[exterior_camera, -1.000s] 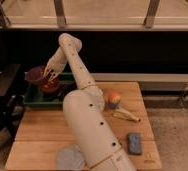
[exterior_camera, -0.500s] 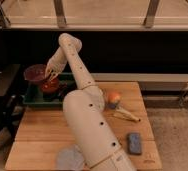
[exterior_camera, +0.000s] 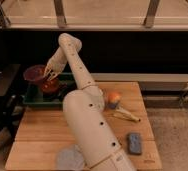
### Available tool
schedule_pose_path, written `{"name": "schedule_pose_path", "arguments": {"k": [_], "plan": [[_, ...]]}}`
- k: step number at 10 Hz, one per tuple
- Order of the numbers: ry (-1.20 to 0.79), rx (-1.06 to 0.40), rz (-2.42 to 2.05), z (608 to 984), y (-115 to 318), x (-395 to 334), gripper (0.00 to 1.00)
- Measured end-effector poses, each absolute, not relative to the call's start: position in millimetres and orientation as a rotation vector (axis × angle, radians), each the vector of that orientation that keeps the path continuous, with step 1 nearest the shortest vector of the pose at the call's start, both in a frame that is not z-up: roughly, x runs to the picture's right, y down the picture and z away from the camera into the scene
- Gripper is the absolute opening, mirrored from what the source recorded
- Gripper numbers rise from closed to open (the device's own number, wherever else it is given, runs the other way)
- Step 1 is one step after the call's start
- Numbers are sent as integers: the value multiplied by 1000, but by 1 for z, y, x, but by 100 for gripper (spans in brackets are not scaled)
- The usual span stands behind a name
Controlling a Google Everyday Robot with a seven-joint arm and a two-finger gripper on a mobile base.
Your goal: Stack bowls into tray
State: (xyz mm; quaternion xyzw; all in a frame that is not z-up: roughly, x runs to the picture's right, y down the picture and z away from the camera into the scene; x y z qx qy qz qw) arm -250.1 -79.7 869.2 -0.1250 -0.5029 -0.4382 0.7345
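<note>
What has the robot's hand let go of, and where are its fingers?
The gripper, above the green tray, has let go of the maroon bowl, its fingers open by the right rim, over the red-orange bowl.

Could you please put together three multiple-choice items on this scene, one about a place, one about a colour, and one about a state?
1. Where is the tray?
A. at the table's back left
B. at the table's front right
C. on the floor

2. What colour is the bowl lying in the tray?
A. blue
B. red-orange
C. white

3. What state is the maroon bowl in?
A. upside down on the table
B. lying beside the grey block
C. raised above the tray at the pincer

Answers:
1 A, the dark green tray lies at the back left corner.
2 B, the bowl resting in the tray is red-orange.
3 C, the maroon bowl sits higher than the tray's rim, at the pincer's tip and over the red-orange bowl.
</note>
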Motion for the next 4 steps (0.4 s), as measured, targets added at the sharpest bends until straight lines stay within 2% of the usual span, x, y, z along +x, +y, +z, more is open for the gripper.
{"name": "schedule_pose_path", "arguments": {"k": [1,4], "plan": [[-1105,-275,-963,869,-80,-250,80],[-1105,-275,-963,869,-80,-250,80]]}}
